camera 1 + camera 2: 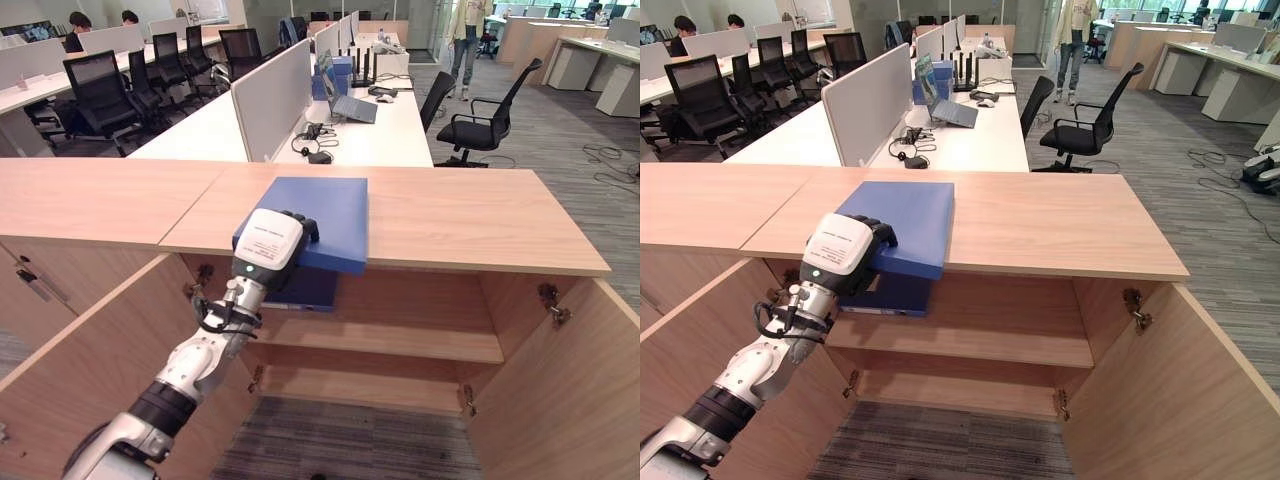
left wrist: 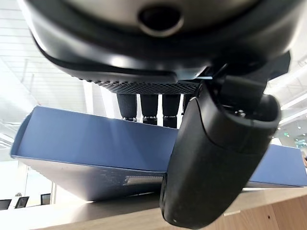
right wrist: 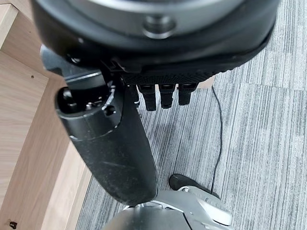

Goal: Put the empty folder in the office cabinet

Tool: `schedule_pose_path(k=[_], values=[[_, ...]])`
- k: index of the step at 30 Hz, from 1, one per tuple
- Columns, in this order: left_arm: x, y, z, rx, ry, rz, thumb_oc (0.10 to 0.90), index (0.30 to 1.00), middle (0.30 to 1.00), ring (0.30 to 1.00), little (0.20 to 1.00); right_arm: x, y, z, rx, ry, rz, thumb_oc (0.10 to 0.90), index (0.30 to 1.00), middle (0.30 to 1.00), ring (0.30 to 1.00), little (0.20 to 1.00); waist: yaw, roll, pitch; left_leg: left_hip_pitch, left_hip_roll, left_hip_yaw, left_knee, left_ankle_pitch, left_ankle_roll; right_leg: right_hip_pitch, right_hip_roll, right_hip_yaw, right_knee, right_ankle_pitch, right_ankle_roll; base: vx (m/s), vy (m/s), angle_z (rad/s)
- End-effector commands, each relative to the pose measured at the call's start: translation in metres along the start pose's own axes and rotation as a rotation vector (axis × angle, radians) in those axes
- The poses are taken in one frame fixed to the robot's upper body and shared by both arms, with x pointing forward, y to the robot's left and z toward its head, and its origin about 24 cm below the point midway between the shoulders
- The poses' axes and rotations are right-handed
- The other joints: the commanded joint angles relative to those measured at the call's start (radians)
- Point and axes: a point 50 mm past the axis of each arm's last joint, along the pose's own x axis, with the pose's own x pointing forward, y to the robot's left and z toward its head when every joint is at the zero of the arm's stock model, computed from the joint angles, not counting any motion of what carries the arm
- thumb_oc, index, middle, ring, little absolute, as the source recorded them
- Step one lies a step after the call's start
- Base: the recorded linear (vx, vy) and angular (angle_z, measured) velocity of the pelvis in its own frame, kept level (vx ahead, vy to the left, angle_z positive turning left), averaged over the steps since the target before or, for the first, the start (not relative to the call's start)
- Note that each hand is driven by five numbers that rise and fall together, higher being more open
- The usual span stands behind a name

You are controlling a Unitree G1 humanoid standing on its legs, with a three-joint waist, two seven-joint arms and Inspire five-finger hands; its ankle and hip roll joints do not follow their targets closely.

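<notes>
A flat blue folder point(image 1: 315, 215) lies on the wooden cabinet top point(image 1: 460, 215), and its near end juts out over the front edge. My left hand point(image 1: 270, 240) holds that near left corner. In the left wrist view its fingers point(image 2: 148, 105) lie over the folder point(image 2: 86, 139) and the thumb point(image 2: 216, 158) curls under it. The cabinet stands open below, with a dark blue folder on the shelf point(image 1: 400, 340) inside. My right hand point(image 3: 110, 139) hangs over grey carpet beside a wooden cabinet panel, relaxed and holding nothing.
Both cabinet doors, the left door point(image 1: 90, 360) and the right door point(image 1: 580, 390), swing out toward me. A darker blue shape point(image 1: 305, 290) with a pale label shows under the top's front edge. Desks, partitions and office chairs point(image 1: 480, 120) stand behind the cabinet, and a person stands far back.
</notes>
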Motion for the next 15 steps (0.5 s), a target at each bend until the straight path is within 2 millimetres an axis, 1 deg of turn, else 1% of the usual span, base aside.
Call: schedule_pose_path(k=[1,4,5,6,8,9,10,11,13,14,15], values=[[0.001,0.014,-0.022,-0.017,0.107,0.061,0.400,0.300,0.300,0.300,0.300,0.001,-0.012,0.010,-0.044,-0.040,-0.048,0.800,0.900,0.900,0.900,0.900,-0.008,-0.048,-0.010,-0.140,-0.018,-0.028,0.053,0.000,-0.021,0.111,0.016,0.059,-0.223,0.088,0.045,0.00,0.000,0.00],[0.001,0.020,-0.014,-0.102,0.088,0.097,0.400,0.300,0.300,0.300,0.300,0.001,-0.013,0.009,-0.032,-0.038,-0.054,0.800,0.900,0.900,0.900,0.900,-0.006,-0.050,-0.008,-0.141,-0.019,-0.031,0.053,0.001,-0.021,0.110,0.016,0.055,-0.221,0.089,0.045,0.00,0.000,0.00],[0.004,0.027,-0.003,-0.191,0.049,0.108,0.400,0.300,0.300,0.300,0.300,0.001,-0.013,0.008,-0.024,-0.037,-0.056,0.800,0.900,0.900,0.900,0.900,-0.007,-0.051,-0.006,-0.142,-0.020,-0.034,0.054,0.002,-0.021,0.109,0.015,0.054,-0.220,0.089,0.045,0.00,0.000,0.00],[0.003,0.039,0.012,-0.358,-0.019,0.120,0.400,0.300,0.300,0.300,0.300,0.001,-0.015,0.007,-0.013,-0.035,-0.061,0.800,0.900,0.900,0.900,0.900,-0.004,-0.051,-0.001,-0.143,-0.022,-0.037,0.053,0.003,-0.020,0.108,0.015,0.051,-0.220,0.089,0.045,0.00,0.000,0.00],[0.001,0.041,0.011,-0.363,-0.016,0.115,0.400,0.300,0.300,0.300,0.300,0.001,-0.015,0.007,-0.016,-0.034,-0.060,0.800,0.900,0.900,0.900,0.900,-0.007,-0.051,-0.002,-0.142,-0.022,-0.037,0.052,0.003,-0.020,0.108,0.015,0.051,-0.220,0.089,0.045,0.00,0.000,0.02],[-0.007,0.060,0.031,-0.669,-0.118,0.083,0.400,0.300,0.300,0.300,0.300,0.000,-0.018,0.002,-0.006,-0.024,-0.058,0.800,0.900,0.900,0.900,0.900,-0.006,-0.048,0.004,-0.141,-0.023,-0.036,0.051,0.005,-0.018,0.107,0.015,0.050,-0.217,0.090,0.045,0.01,-0.004,0.07],[-0.012,0.070,0.038,-0.810,-0.179,0.057,0.400,0.300,0.300,0.300,0.300,0.000,-0.019,-0.001,-0.008,-0.017,-0.049,0.800,0.900,0.900,0.900,0.900,-0.005,-0.045,0.007,-0.137,-0.023,-0.034,0.052,-0.001,-0.017,0.109,0.014,0.051,-0.217,0.088,0.046,0.00,0.004,0.07],[-0.019,0.079,0.039,-0.942,-0.209,0.046,0.400,0.300,0.300,0.300,0.300,0.000,-0.019,-0.004,-0.011,-0.008,-0.037,0.800,0.900,0.900,0.900,0.900,-0.009,-0.040,0.006,-0.140,-0.021,-0.034,0.049,0.007,-0.016,0.104,0.015,0.049,-0.216,0.092,0.046,0.00,0.006,0.04],[-0.027,0.098,0.037,-1.077,-0.282,0.042,0.400,0.300,0.300,0.300,0.300,0.000,-0.018,-0.005,-0.006,-0.006,-0.015,0.800,0.900,0.900,0.900,0.900,-0.004,-0.033,0.009,-0.142,-0.023,-0.036,0.051,0.007,-0.015,0.103,0.015,0.045,-0.217,0.093,0.046,-0.01,0.008,0.06],[-0.037,0.113,0.037,-1.245,-0.342,0.004,0.400,0.300,0.300,0.300,0.300,0.000,-0.012,-0.003,-0.020,-0.004,0.021,0.800,0.900,0.900,0.900,0.900,0.000,-0.029,0.013,-0.144,-0.023,-0.037,0.055,0.006,-0.015,0.103,0.015,0.043,-0.216,0.092,0.046,0.00,-0.002,0.10],[-0.040,0.116,0.037,-1.324,-0.358,-0.018,0.400,0.300,0.300,0.300,0.300,0.000,-0.008,-0.003,-0.032,0.004,0.040,0.800,0.900,0.900,0.900,0.900,0.004,-0.027,0.014,-0.144,-0.022,-0.037,0.057,0.007,-0.016,0.104,0.016,0.042,-0.216,0.091,0.045,0.00,-0.016,0.04]])
